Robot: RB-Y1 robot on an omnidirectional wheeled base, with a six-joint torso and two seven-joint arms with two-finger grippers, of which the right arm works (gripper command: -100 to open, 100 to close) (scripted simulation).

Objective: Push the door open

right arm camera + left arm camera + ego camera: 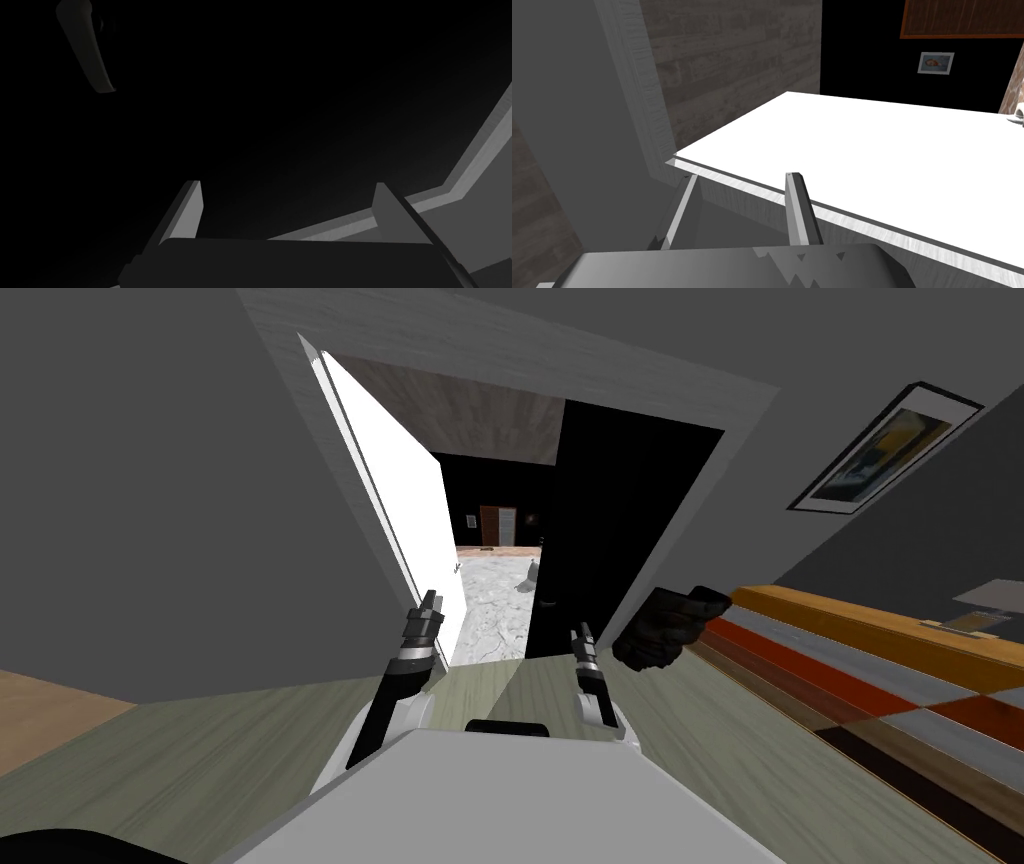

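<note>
Head view: a grey-green plank floor (pixel 200 748) ran up to a doorway framed in a pale grey wood-grain door frame (pixel 745 413). The white door (pixel 400 508), the task's thing, hung on the left side of that frame and stood partly open, angled away into the far room. A dark door leaf (pixel 625 538) filled the right half of the opening. Between the two leaves a white marbled floor (pixel 495 598) showed, with a black area above it. A striped rug (pixel 850 663) in orange, red and grey lay to the right, below a framed picture (pixel 880 448) on the grey wall.

Left wrist view: the left gripper (pixel 740 176) pointed at the white door's thin edge. Its fingers (pixel 799 210) were parted, with nothing between them, and their tips lay at that edge. Whether they touched it could not be told.

Right wrist view: the right gripper (pixel 287 184) faced the dark door leaf, fingers spread wide and empty. A lever handle (pixel 90 55) sat on that leaf, well apart from the fingertips.
</note>
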